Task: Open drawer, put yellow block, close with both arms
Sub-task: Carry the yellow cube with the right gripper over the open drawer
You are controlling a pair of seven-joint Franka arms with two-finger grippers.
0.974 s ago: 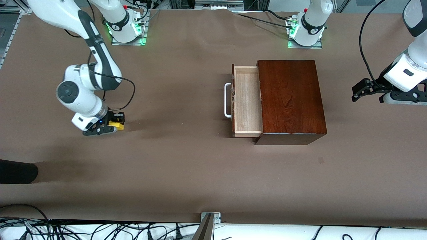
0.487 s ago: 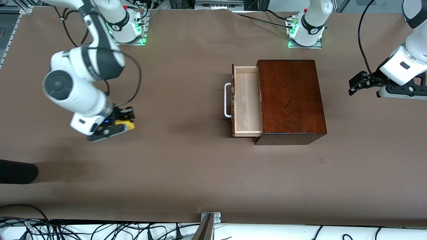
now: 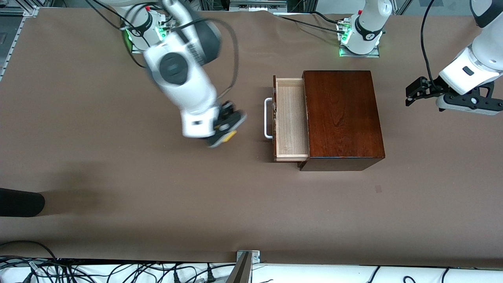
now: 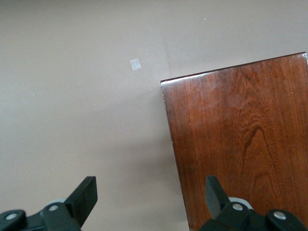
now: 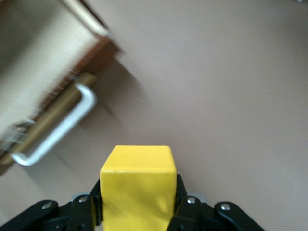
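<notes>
The drawer (image 3: pixel 290 120) stands pulled out of the dark mahogany box (image 3: pixel 342 118), its pale tray empty and its white handle (image 3: pixel 268 118) toward the right arm's end. My right gripper (image 3: pixel 227 131) is shut on the yellow block (image 3: pixel 229 136) and holds it above the table, close beside the handle. In the right wrist view the block (image 5: pixel 137 185) sits between the fingers, with the handle (image 5: pixel 57 132) and the drawer tray (image 5: pixel 43 62) ahead. My left gripper (image 3: pixel 410 94) is open and empty in the air beside the box, at the left arm's end of the table; the box top shows in the left wrist view (image 4: pixel 240 139).
A black object (image 3: pixel 19 202) lies at the table's edge at the right arm's end. A small pale mark (image 3: pixel 378 189) is on the table nearer the camera than the box. Cables run along the near edge.
My right gripper has lifted the yellow block and carried it swiftly across the table to just beside the drawer handle. My left gripper has risen slightly beside the box.
</notes>
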